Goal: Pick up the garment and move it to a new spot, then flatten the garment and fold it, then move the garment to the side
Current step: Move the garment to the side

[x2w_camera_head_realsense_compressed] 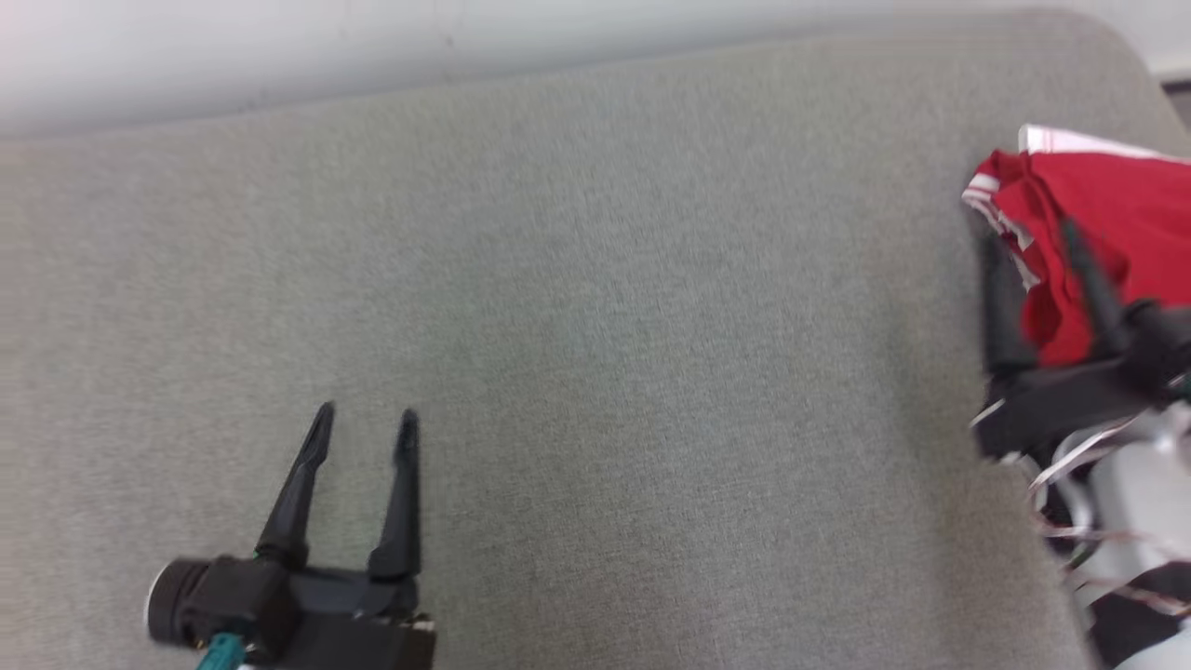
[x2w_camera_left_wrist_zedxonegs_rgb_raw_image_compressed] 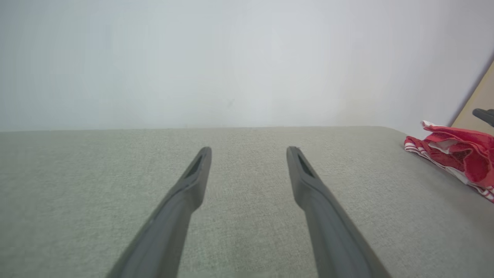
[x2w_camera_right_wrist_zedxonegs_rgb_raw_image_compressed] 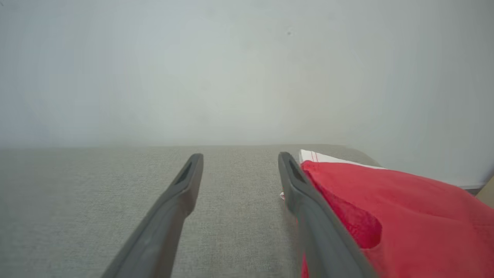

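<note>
Garment (x2w_camera_head_realsense_compressed: 1107, 214), red with white striped trim, lying bunched at the right edge of the grey cushion (x2w_camera_head_realsense_compressed: 595, 307). Right gripper (x2w_camera_right_wrist_zedxonegs_rgb_raw_image_compressed: 240, 156): fingers spread wide, holding nothing, one finger against the garment. Left gripper (x2w_camera_head_realsense_compressed: 366, 414): wide open, empty, well apart from the garment.

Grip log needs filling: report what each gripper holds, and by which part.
Nothing is held. The left gripper stands open over the grey cushion; the right gripper is open too, with the red garment lying beside one finger, unclamped.
</note>
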### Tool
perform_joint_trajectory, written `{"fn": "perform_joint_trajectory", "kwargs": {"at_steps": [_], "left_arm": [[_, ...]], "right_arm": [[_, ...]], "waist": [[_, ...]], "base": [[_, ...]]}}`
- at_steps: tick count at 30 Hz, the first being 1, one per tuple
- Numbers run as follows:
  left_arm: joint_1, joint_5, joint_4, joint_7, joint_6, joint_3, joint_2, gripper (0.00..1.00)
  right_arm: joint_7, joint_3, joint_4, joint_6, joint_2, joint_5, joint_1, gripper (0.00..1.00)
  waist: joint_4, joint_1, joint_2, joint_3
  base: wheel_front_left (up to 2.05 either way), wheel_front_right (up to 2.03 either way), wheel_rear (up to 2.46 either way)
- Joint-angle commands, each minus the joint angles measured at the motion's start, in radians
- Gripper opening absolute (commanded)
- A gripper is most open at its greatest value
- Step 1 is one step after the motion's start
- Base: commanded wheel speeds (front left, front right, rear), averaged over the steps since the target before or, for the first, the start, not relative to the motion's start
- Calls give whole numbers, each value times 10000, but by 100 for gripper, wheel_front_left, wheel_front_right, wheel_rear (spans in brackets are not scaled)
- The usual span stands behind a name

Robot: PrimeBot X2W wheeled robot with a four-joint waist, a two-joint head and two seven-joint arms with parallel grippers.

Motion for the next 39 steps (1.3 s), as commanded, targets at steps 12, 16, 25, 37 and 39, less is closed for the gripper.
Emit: {"fn": "perform_joint_trajectory", "kwargs": {"at_steps": [12, 16, 25, 37, 39], "left_arm": [[1762, -975, 746, -53, -73, 1280, -359, 100], [2380, -665, 315, -53, -166, 1574, -407, 100], [3491, 331, -129, -53, -1020, 1731, -452, 100], [4032, 672, 237, -53, -1419, 1893, -544, 100], [4041, 659, 309, -53, -1455, 1907, -545, 100]], "right_arm": [[-8, 182, -1526, -1, 1436, -458, 2827, 100], [-10, -145, -2293, -1, 1725, -803, 3816, 100], [-8, -583, -3221, -1, 1916, -1417, 5621, 100], [-10, -381, -3413, -1, 2118, -1351, 6618, 100], [-10, -353, -3446, -1, 2105, -1332, 6633, 100]], "waist": [[977, 2, 1, -2496], [1039, 2, 1, -2885], [1066, 2, 1, -3460], [1015, 2, 1, -3843], [1015, 2, 1, -3868]], "base": [[0, 0, 0], [0, 0, 0], [0, 0, 0], [0, 0, 0], [0, 0, 0]]}}
